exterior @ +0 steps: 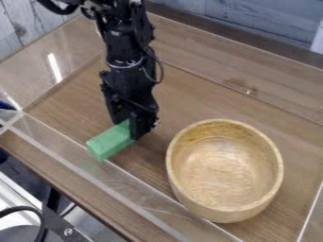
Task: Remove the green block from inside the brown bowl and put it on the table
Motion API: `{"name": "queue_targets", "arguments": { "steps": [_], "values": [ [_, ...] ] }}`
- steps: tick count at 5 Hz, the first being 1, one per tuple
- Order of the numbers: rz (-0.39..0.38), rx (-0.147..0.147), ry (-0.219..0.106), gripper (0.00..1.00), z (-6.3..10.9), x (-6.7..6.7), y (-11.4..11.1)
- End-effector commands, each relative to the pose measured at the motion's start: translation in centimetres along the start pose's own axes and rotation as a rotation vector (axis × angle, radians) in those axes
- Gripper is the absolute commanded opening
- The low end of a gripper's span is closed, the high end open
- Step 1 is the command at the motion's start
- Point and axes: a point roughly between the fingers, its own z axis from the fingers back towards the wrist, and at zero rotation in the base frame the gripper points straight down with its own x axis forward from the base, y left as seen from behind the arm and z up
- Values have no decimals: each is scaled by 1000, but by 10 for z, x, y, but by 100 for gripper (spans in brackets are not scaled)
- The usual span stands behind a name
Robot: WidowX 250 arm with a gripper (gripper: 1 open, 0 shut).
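Black gripper point(131, 127) pointed straight down, jaws pinched on the far end of the green block point(111, 142).

The block lay tilted, its near left end resting low on the table point(240, 95), its far right end caught between the black fingers; whether that end touched the wood could not be told. The brown bowl point(228, 168) stood to the right and nearer, apart from block and gripper, grain visible inside, nothing in it. A clear acrylic wall point(76, 170) ran along the near edge just beside the block; the black arm point(124, 43) rose toward the far left.
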Motion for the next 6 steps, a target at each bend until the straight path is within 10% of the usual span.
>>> {"name": "queue_targets", "arguments": {
  "steps": [1, 6],
  "values": [
    [13, 17, -41, 0, 10, 8, 6],
    [26, 5, -49, 0, 15, 10, 5]
  ]
}}
